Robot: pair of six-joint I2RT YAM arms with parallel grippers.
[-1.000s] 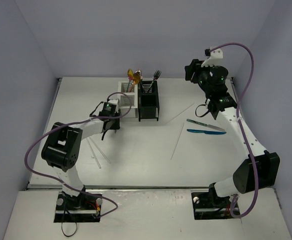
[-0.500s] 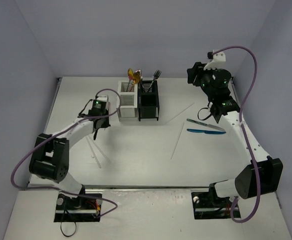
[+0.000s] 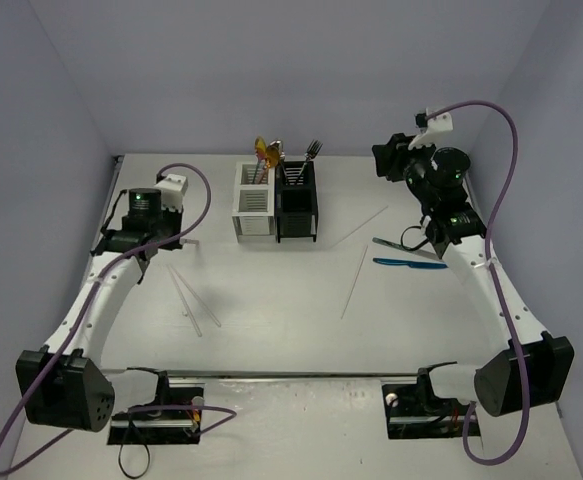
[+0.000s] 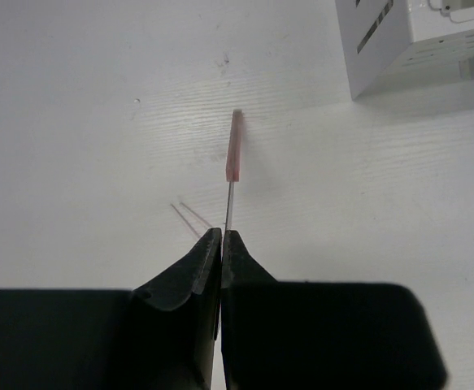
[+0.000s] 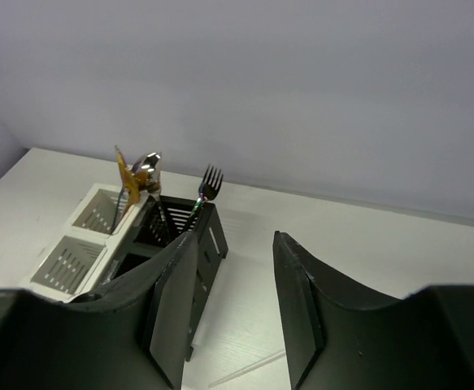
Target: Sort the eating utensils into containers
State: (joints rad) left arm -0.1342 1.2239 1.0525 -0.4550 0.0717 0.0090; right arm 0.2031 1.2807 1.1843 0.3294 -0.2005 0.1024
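On the far left, my left pincer (image 4: 221,231) is clamped shut on a thin pink-handled utensil (image 4: 233,154), which juts out ahead of the fingers over the table (image 3: 271,330), left of the containers and well apart from them. I cannot tell whether the utensil is fully clear of the surface. I judge this piece picked up but not yet delivered.

Just right of that, two clear sticks (image 3: 193,300) lie loose on the table, untouched.

Next come the containers, joined side by side at the back of the table. The white caddy (image 3: 254,208) holds a gold utensil (image 3: 264,153), standing upright. The black caddy (image 3: 296,208) holds a silver spoon and a fork (image 3: 313,150) with other handles beside it that are too small to make out. So part of the sorting is done.

Right of the caddies, two long thin sticks (image 3: 354,282) lie on the table, one angled toward the back and the other running toward me. Beyond them a silver knife (image 3: 411,249) and a blue knife (image 3: 411,264) lie close together, roughly parallel.

Furthest right, my right pincer (image 5: 232,244) is held high and faces the caddies, its fingers apart with nothing between them.

By my count, six pieces wait on the table and a seventh is in the left grip, so I judge most of the job is left.
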